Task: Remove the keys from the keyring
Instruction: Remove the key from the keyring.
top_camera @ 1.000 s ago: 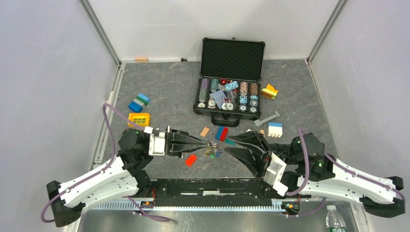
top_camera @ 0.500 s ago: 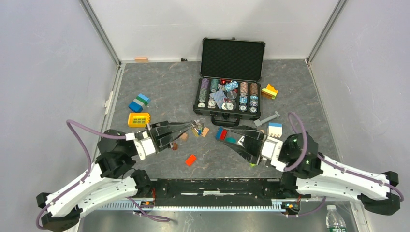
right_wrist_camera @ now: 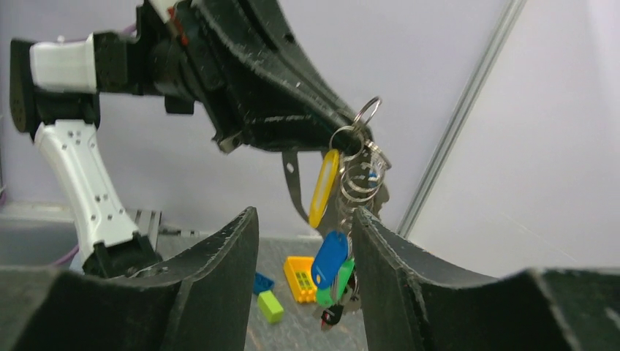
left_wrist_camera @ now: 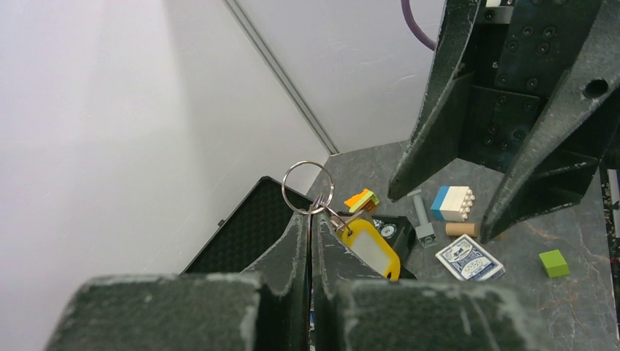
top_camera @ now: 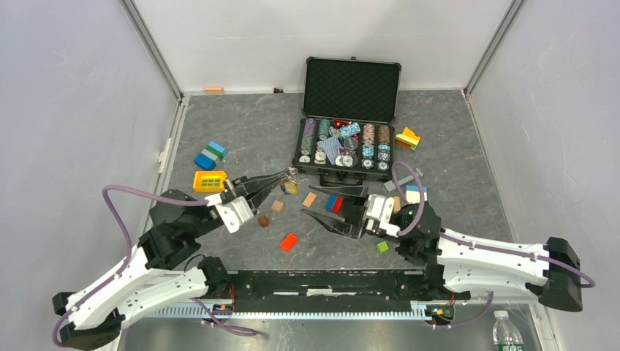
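You are seeing a thin silver keyring [left_wrist_camera: 308,163] gleaming against the matte black of your left gripper [left_wrist_camera: 310,218]. The keys [right_wrist_camera: 330,258] are showing yellow, blue and green covers. The worktop [top_camera: 241,124] is showing dark grey marbling, with a lime-green block [left_wrist_camera: 554,262] and blue-patterned cards [left_wrist_camera: 469,257].

Chip case [top_camera: 351,88] bars far centre; toy blocks [top_camera: 289,242] litter middle; far-left floor [top_camera: 241,124] open.

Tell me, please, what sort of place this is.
Probably a robotics lab test cell: white panel walls enclose a grey tabletop, two robot arms are bolted at its near edge, and a poker chip case and toy blocks lie scattered.
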{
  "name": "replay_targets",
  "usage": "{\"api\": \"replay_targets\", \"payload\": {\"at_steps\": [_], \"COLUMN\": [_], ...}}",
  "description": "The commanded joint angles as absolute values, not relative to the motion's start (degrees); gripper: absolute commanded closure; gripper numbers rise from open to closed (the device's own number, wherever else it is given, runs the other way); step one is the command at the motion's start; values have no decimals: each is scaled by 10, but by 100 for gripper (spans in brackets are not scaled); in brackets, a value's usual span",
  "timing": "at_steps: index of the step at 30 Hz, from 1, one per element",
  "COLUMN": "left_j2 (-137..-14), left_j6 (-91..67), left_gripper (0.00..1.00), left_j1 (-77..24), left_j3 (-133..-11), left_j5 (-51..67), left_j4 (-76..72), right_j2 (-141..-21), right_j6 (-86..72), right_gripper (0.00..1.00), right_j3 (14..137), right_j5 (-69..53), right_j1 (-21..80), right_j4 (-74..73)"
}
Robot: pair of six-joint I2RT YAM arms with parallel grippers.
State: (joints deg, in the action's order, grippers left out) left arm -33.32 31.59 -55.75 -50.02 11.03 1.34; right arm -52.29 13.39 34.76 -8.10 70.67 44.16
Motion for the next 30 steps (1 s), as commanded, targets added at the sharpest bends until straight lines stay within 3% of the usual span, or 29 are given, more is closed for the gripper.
{"api": "replay_targets", "payload": {"at_steps": [1, 11, 30], "left_j2": [-330, -325, -320], "left_j6": [331, 258, 228], "left_gripper": [98, 98, 98], "left_j1": [-560, -559, -559], "left_j3": [-512, -462, -441], "left_j5": [113, 130, 151], "left_j4": [-20, -126, -162], "right_j2": [-545, -584, -640], "right_j6": [101, 94, 98], "right_gripper": [46, 59, 57], "right_j3": [348, 344, 353], "right_j5": [-30, 10, 90], "right_j1": [717, 729, 758], "right_j4": [588, 646, 689]}}
